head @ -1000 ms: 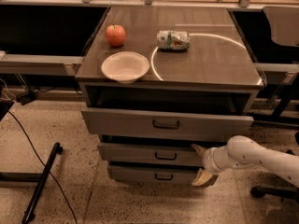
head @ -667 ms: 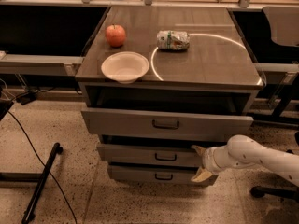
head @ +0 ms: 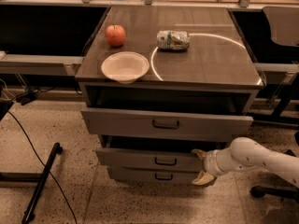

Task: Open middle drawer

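The cabinet stands in the middle of the view, and the middle drawer (head: 135,158) is the second grey front down, with a small dark loop handle (head: 165,161) at its centre. It sits under the top drawer (head: 121,122) (the taller, wider one, pulled well out) and just above the narrow bottom drawer (head: 135,174). The middle drawer stands slightly forward of the bottom one, with a dark gap showing above its front.

The gripper (head: 201,165) is low on the right, at the right end of the middle drawer's front, on a white arm (head: 261,158) that reaches in from the right edge. Its fingers (head: 198,152) are spread: one lies at the drawer's top edge, the other hangs lower, beside the bottom drawer's end. Whether they touch the front I cannot tell.

On the worktop (head: 210,62) are an apple (head: 115,35) at the back left, a white bowl (head: 124,66) near the front edge, and a crushed can (head: 173,39) lying on its side on a white ring.
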`<state>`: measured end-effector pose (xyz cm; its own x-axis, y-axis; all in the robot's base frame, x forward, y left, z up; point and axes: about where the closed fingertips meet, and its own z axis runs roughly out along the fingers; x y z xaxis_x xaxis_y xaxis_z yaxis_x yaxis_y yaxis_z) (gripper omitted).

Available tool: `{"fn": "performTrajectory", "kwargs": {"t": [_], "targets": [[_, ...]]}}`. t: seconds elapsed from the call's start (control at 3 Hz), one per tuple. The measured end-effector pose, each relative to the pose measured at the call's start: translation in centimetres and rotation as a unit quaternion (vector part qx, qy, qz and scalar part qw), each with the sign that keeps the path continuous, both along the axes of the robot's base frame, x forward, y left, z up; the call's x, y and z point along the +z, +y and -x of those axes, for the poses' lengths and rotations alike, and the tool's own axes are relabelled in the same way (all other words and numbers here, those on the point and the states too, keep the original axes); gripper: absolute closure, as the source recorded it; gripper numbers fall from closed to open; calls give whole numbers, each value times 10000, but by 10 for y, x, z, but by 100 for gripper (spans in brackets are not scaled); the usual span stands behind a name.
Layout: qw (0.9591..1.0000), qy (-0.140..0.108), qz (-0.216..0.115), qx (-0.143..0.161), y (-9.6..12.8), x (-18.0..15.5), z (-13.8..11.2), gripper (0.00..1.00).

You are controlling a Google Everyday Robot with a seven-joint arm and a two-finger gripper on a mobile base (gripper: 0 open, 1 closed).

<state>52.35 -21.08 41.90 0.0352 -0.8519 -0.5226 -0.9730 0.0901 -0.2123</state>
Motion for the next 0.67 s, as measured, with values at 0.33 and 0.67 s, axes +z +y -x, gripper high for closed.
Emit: {"fn": "performTrajectory", "kwargs": {"t": [0.33, 0.67], "targets": [[10000, 0, 0, 0, 0, 4, 0, 33], [9991, 17, -400, 138, 0, 9, 23, 35]]}}
